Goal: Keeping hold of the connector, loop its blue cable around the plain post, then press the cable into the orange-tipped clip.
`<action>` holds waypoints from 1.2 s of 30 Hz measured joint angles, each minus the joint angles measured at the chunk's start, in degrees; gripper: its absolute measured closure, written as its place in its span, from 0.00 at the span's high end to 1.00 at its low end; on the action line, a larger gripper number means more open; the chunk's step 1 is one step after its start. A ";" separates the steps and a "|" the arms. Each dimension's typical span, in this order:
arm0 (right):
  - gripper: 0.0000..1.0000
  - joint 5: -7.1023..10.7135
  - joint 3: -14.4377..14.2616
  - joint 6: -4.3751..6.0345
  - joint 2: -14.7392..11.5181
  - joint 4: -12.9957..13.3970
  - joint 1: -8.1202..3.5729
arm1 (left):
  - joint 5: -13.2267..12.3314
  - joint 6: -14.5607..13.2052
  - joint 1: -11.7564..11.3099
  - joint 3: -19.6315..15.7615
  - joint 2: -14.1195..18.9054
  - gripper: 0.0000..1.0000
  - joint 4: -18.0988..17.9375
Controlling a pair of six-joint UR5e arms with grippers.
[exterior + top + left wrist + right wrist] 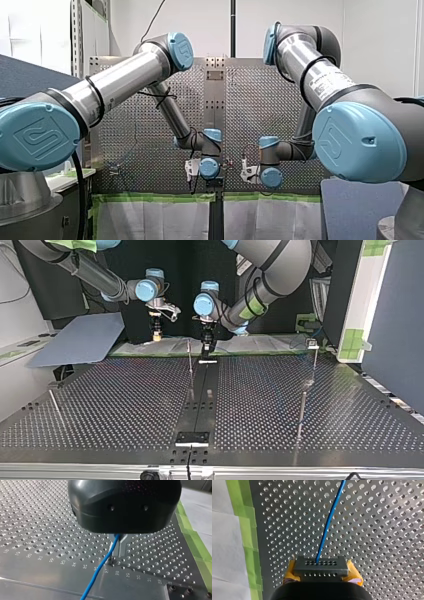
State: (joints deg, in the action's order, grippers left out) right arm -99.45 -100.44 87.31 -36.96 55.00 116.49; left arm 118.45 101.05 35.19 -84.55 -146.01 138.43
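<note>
- The connector [321, 568] is held pinched between the yellow pads of my right gripper [322, 573]. It is held above the perforated counter [387, 530], near the green tape [244, 530] at the counter's edge.
- The blue cable [327, 525] is seen running straight ahead from the connector. In the left wrist view it emerges from my left gripper [117, 545], which appears to be closed on it, and it trails away over the counter.
- In the top view a thin post [190, 365] is seen just beside my left gripper. No turn of cable around it can be made out, so the loop is judged not yet made.
- The orange-tipped clip cannot be picked out for certain in any view, so the pressing-in is also judged left to do.
- The task is judged to be at an early stage: the hold on the connector is secured, and all the routing is left.
- No container is shown.
</note>
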 joint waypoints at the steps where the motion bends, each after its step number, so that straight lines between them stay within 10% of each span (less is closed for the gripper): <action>1: 0.00 0.08 0.04 -0.01 0.00 0.04 -0.10 | 0.02 0.02 -0.05 0.00 0.00 0.00 -0.02; 36: 0.00 4.09 5.40 -0.10 -0.01 -2.78 -2.44 | -0.76 2.05 -2.98 4.47 0.00 0.00 1.43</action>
State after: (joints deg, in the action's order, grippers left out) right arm -95.35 -95.04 87.21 -36.96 52.22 114.05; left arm 117.68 103.10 32.21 -80.09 -146.02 139.86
